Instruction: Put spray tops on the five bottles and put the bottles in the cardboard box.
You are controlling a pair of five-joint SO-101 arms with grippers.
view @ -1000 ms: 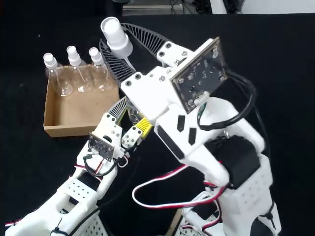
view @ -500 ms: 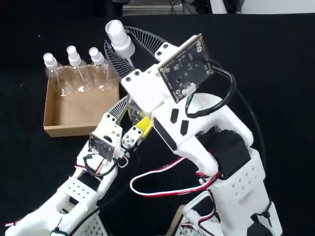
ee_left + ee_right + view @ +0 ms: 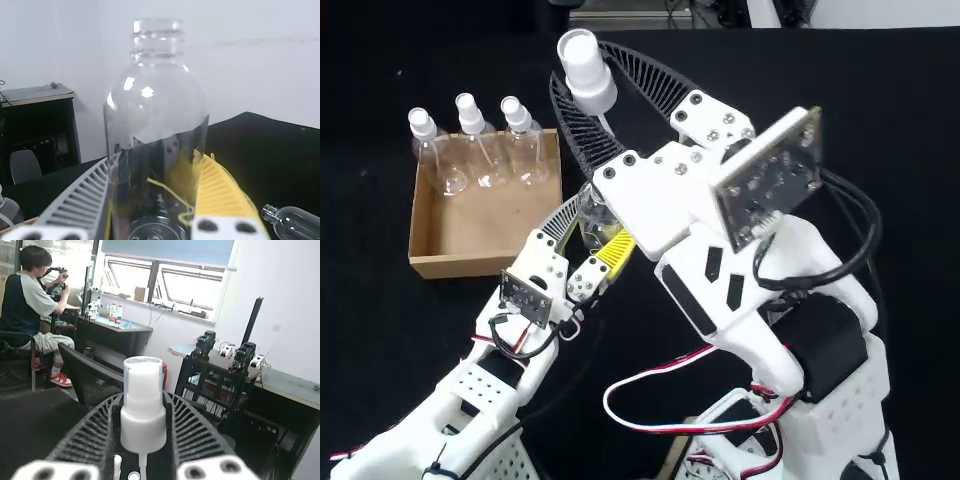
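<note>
In the high view, a cardboard box (image 3: 430, 240) sat on the black table (image 3: 890, 110) toward the left. Three clear bottles (image 3: 470, 140), each already fitted with a white spray top, stood in a row against the box's far wall. The right gripper (image 3: 590, 78) was raised just beyond the box's far right corner, its black ribbed fingers (image 3: 575, 125) pinching a white spray top (image 3: 582, 52) that stood upright between them. Below it, the left gripper (image 3: 592, 232) clamped an uncapped clear bottle (image 3: 596, 205) between a grey finger and a yellow finger (image 3: 616, 250), just beside the box's right wall. The spray top sat higher up and apart from the bottle's mouth.

In the left wrist view, the uncapped clear bottle (image 3: 156, 95) stood upright in the left gripper (image 3: 156, 165), squeezed between the grey ribbed finger (image 3: 80, 200) and the yellow finger (image 3: 220, 192). Its threaded neck was bare and open. A second clear bottle (image 3: 294, 222), also without a top, lay on its side on the black table (image 3: 260, 150) farther off.

In the right wrist view, the right gripper (image 3: 144, 407) held the white spray top (image 3: 142, 385) tight between its black ribbed fingers (image 3: 90, 435). The top stood upright, with its thin dip tube (image 3: 141, 467) hanging straight down below the collar.
</note>
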